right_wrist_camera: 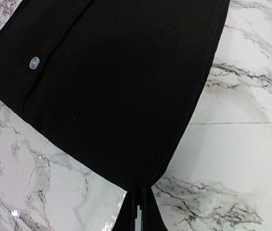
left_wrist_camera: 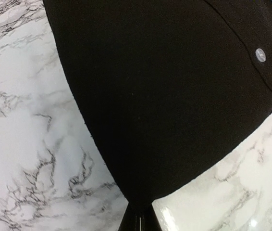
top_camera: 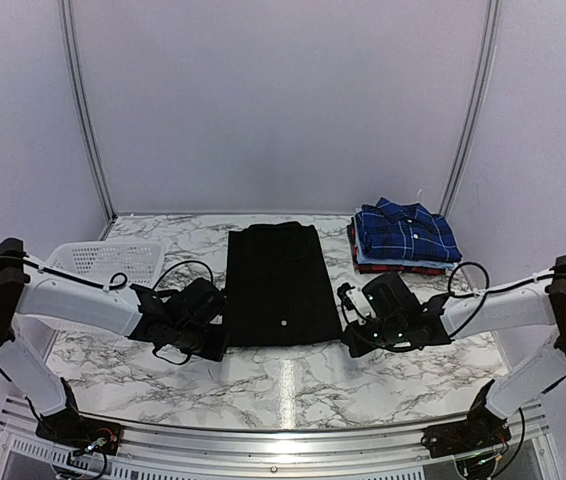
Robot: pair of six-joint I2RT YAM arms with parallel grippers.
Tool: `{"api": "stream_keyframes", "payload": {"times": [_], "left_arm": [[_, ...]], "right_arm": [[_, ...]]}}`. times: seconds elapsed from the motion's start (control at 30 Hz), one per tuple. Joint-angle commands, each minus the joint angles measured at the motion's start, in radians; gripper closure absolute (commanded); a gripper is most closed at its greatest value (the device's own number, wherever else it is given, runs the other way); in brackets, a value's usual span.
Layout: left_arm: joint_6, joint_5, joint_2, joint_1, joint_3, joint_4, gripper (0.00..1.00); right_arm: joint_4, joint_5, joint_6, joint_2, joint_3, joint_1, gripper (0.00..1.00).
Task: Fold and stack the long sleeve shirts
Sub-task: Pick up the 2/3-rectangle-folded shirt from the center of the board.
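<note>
Robot test booth: plain white walls (top_camera: 283, 100), marble-print table (top_camera: 293, 385).

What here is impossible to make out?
Top view: the lower shirts under the plaid shirt show only edges; their number is unclear.
Top view: the left arm covers part of the basket.
Wrist views: the frame edges cut off the black shirt.

The black cloth shirt (top_camera: 281, 285) lies mid marble desk (top_camera: 263, 385); white plastic mesh basket (top_camera: 103, 260) left; plaid-topped shirt stack (top_camera: 403, 238), perhaps three, behind-right.
</note>
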Motion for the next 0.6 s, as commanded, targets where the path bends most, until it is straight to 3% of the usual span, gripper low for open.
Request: {"api": "stream_keyframes", "payload": {"times": [0.0, 0.33, 0.57], "left_arm": [[-0.079, -0.023, -0.122, -0.072, -0.055, -0.051, 1.00], [-0.207, -0.098, -0.326, -0.215, -0.090, -0.186, 1.00], [-0.147, -0.140, -0.328, -0.182, 0.030, -0.225, 1.00]], "right_arm": [[-0.065, -0.046, 0.037, -0.117, -0.053, 0.050, 1.00], [-0.217, -0.009, 0.180, -0.409, -0.063, 0.176, 1.00], [-0.246, 0.080, 0.162, -0.325, 0.114, 0.165, 1.00]]}}
